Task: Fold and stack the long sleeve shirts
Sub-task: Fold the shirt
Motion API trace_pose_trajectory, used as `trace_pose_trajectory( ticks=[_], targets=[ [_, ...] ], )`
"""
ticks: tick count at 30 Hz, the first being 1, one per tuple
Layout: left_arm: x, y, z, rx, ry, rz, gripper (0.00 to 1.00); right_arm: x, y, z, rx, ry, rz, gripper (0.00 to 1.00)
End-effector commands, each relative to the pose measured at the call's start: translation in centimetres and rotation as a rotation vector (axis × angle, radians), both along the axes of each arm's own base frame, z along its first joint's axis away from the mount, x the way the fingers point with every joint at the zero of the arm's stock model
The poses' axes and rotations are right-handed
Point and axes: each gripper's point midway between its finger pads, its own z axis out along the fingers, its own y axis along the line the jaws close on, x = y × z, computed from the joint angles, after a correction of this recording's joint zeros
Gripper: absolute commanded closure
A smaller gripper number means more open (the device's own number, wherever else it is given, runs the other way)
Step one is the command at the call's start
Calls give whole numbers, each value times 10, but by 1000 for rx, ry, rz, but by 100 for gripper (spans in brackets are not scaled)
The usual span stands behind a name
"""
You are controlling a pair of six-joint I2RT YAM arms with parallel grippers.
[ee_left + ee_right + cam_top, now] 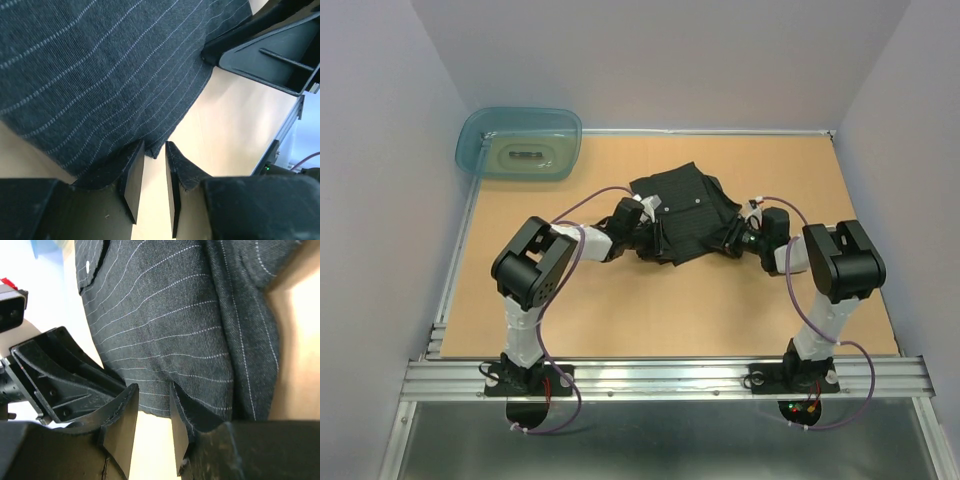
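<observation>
Our left gripper [155,150] holds its jaws a narrow slit apart at the hem of the long sleeve shirt [100,75], and our right gripper [152,392] does likewise (we cannot tell whether either pinches cloth). The garment lies crumpled between them, toward twelve o'clock on the table [620,310]. A teal tub [520,143] sits at ten o'clock.

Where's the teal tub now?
In the top view, the translucent teal plastic tub sits in the far left corner of the table, apart from the black pinstriped shirt.

Shirt [685,212] on table [620,315], left gripper [648,222] at its left edge, right gripper [730,240] at its right, tub [470,150] in far-left corner
</observation>
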Motion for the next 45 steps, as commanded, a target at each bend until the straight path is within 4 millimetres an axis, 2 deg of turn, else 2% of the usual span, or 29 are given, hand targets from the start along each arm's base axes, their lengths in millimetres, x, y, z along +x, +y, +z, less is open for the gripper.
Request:
trace_pose_trajectory(
  ticks=[1,3,4,5,6,7,9,10,11,12,13,14,15,17,18,19,21,22,23,25,28,31,32,35,39,40,42,43,45],
  targets=[
    [-1,-7,0,-11,-21,-29,64,16,-15,13,-51,-95,-73,62],
    [-11,-14,-3,-12,-10,-48,64,16,-19,15,-96,-91,-69,62],
    [-27,-27,-1,-23,-7,-103,64,19,-22,24,-123,-99,-75,61],
    [-34,-36,4,-35,-16,-135,64,22,-26,28,-165,-127,-83,61],
    [-52,-50,13,-50,-36,-194,64,25,-29,43,-183,-168,-88,61],
    [-60,-56,19,-59,-54,-219,64,24,-30,47,-205,-159,-84,61],
    [-68,-59,31,-62,-90,-228,64,25,-32,64,-231,-200,-72,61],
    [-66,-58,53,-90,-127,-213,64,23,-30,70,-227,-201,-62,61],
    [-63,-55,63,-96,-153,-192,64,22,-28,90,-214,-245,-56,60],
    [-58,-49,72,-96,-179,-162,64,20,-24,98,-201,-254,-47,60],
    [-41,-34,92,-92,-224,-73,64,14,-15,112,-187,-280,-26,60],
    [-32,-23,99,-86,-233,-19,64,11,-9,112,-181,-275,-15,60],
    [-19,-5,112,-76,-261,64,64,6,-4,122,-161,-287,-15,60],
    [1,21,119,-69,-266,178,64,-6,17,129,-128,-294,16,60],
    [24,52,120,-45,-276,288,64,-12,21,129,-107,-276,-3,60],
    [32,65,119,-38,-276,325,64,-16,26,130,-94,-272,-7,60],
    [57,87,121,-25,-290,368,64,-27,48,133,-42,-283,21,60],
    [64,90,120,-22,-291,362,64,-33,56,128,-33,-257,39,60],
    [71,89,119,-18,-288,347,64,-41,74,132,-6,-276,85,60],
    [89,80,117,-13,-280,306,64,-48,100,128,32,-265,142,60],
    [113,67,112,-12,-292,271,64,-46,122,119,71,-255,175,60],
    [133,55,98,-14,-281,235,64,-38,132,108,94,-244,184,60],
    [138,53,91,-10,-272,231,64,-32,135,91,79,-213,188,60],
    [154,52,63,8,-231,242,65,-22,133,65,53,-178,140,61],
    [168,63,28,20,-146,294,65,-22,125,10,13,-69,103,61],
    [165,67,12,28,-113,305,65,-27,123,3,12,-59,115,61],
    [164,75,2,25,-80,336,65,-34,117,-12,-8,-32,114,61],
    [160,85,-10,41,-57,359,65,-42,110,-22,-23,-5,107,61],
    [150,97,-26,64,-11,394,65,-48,104,-24,-27,6,106,61]
  ],
)
